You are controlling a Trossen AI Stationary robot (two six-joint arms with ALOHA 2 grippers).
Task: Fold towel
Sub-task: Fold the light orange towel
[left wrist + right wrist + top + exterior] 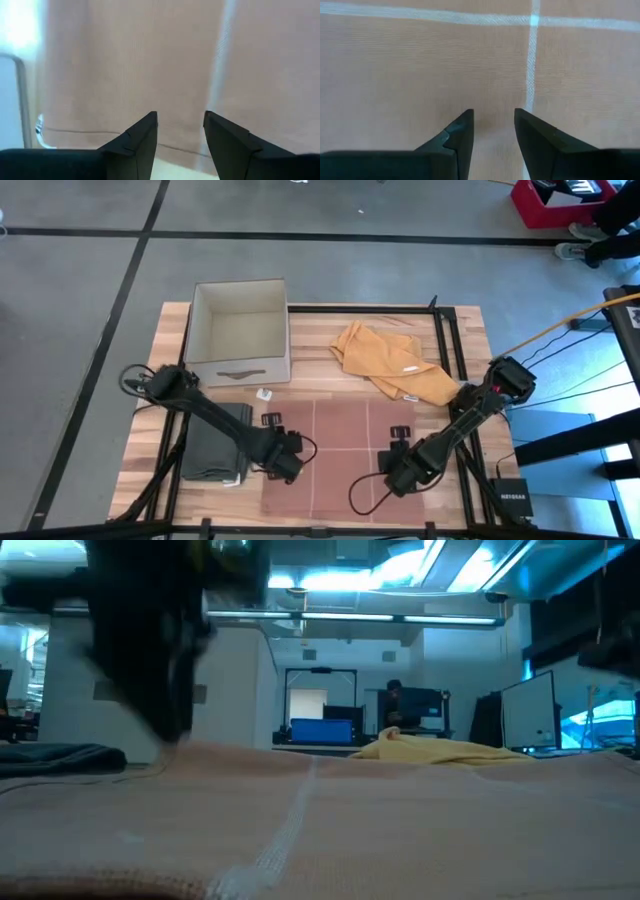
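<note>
A pink towel (335,450) with pale grid lines lies spread flat on the near half of the table. My left gripper (288,465) is open and points down over the towel's left edge; the left wrist view shows the hem (90,132) just ahead of my left gripper (180,125). My right gripper (400,478) is open low over the towel's right part, and in the right wrist view a pale stripe (532,65) runs past my right gripper (493,120). The low view shows the towel (400,820) filling the foreground. My left gripper points down at the towel's left edge with its fingers apart; I cannot tell whether the tips touch the cloth. My right gripper points down at the towel's flat right part with its fingers apart; whether the tips touch cannot be told either.
A crumpled orange towel (390,360) lies at the far right of the table. An open beige box (238,330) stands at the far left. A folded grey towel (215,442) lies left of the pink one, beside my left arm. A black frame (450,360) rims the table.
</note>
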